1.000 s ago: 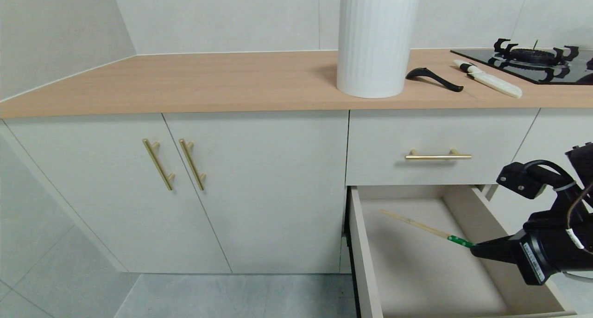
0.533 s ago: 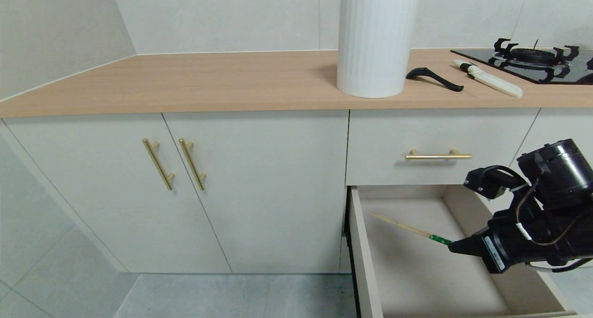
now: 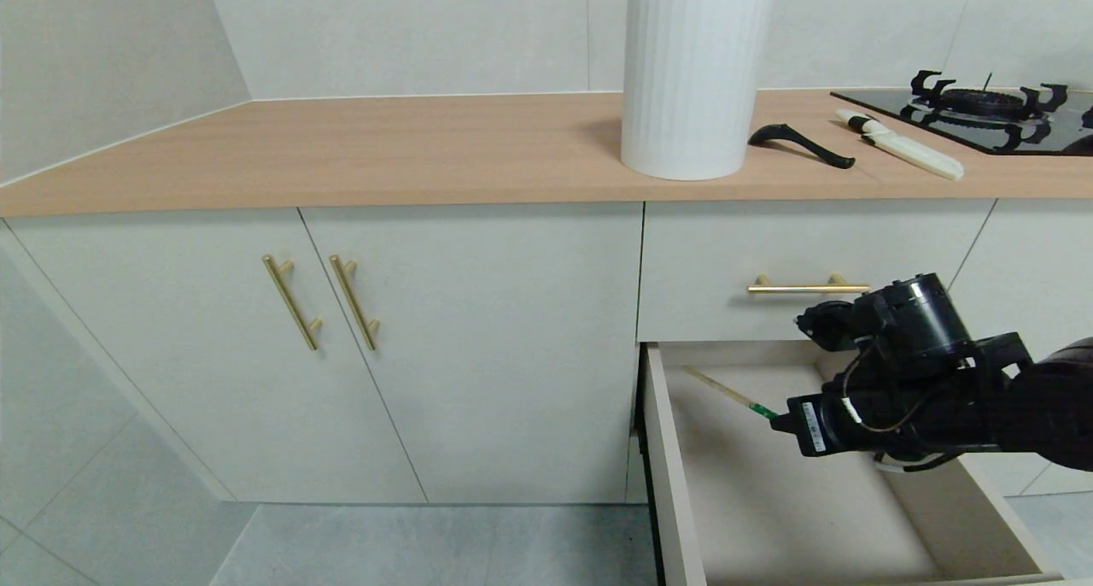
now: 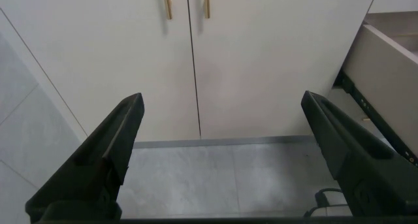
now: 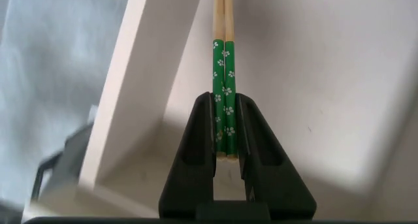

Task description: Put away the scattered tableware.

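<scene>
My right gripper point(image 3: 781, 418) hangs inside the open drawer point(image 3: 670, 475), shut on a pair of wooden chopsticks point(image 3: 726, 389) with green patterned ends. The chopsticks point up and to the left toward the drawer's back left corner. In the right wrist view the chopsticks point(image 5: 222, 87) sit side by side between the two black fingers point(image 5: 196, 139) of the right gripper point(image 5: 222, 129), above the drawer floor. On the counter lie a black-handled utensil point(image 3: 799, 144) and a white knife point(image 3: 901, 144). My left gripper point(image 4: 222, 126) is open and holds nothing, facing the cabinet doors low down.
A tall white ribbed vase point(image 3: 688, 73) stands on the wooden countertop point(image 3: 341, 150). A black gas hob point(image 3: 982, 112) is at the far right. A closed drawer with a gold handle point(image 3: 808, 289) sits above the open one. Two cabinet doors with gold handles point(image 3: 320, 302) are to the left.
My right arm has swung left and farther into the drawer, carrying the chopsticks toward its back left corner. The wrist has turned slightly. The countertop items have not moved.
</scene>
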Motion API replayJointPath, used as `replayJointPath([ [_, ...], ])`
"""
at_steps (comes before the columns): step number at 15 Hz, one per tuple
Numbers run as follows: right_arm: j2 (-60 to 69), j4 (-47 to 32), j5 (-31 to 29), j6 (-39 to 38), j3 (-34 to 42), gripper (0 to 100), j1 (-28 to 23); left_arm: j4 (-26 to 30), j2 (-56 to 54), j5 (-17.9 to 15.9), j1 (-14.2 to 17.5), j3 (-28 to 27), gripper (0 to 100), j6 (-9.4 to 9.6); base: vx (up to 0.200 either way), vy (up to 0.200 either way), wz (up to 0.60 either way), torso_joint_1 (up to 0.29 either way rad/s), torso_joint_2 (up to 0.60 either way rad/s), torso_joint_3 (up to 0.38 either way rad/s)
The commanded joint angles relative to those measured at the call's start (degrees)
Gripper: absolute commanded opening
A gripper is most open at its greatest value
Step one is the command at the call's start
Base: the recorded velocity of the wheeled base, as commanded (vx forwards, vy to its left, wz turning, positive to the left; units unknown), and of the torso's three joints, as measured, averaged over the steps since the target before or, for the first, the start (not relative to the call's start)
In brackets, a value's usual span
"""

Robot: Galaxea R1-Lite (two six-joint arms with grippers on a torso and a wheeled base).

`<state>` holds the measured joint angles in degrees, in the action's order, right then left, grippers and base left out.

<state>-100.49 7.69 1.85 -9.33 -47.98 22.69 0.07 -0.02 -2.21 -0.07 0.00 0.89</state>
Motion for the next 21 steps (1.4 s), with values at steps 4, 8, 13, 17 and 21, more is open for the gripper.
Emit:
replayJointPath([
  [4, -11.84, 7.95, -6.95, -6.58, -2.2, 0, 2.01, 0.01, 0.02, 0.01, -0.01, 0.0, 100, -0.01, 0.0, 0.0, 0.0, 0.0, 0.0, 0.0],
  [8, -16.32, 13.4, -10.03, -8.08, -2.99, 0, 2.01, 0.01, 0.02, 0.01, -0.01, 0.0, 100, -0.01, 0.0, 0.0, 0.0, 0.0, 0.0, 0.0],
  [13, -20.89, 16.57, -12.14, -9.57, -4.14, 0, 2.01, 0.01, 0.02, 0.01, -0.01, 0.0, 100, -0.01, 0.0, 0.0, 0.0, 0.0, 0.0, 0.0],
  [17, -25.2, 16.65, -12.14, -9.57, -4.22, 0, 2.45, 0.01, 0.02, 0.01, -0.01, 0.0, 100, -0.01, 0.0, 0.0, 0.0, 0.0, 0.0, 0.0],
  [21, -29.15, 16.65, -12.14, -9.39, -4.66, 0, 2.89, 0.01, 0.02, 0.01, -0.01, 0.0, 100, -0.01, 0.0, 0.0, 0.0, 0.0, 0.0, 0.0],
])
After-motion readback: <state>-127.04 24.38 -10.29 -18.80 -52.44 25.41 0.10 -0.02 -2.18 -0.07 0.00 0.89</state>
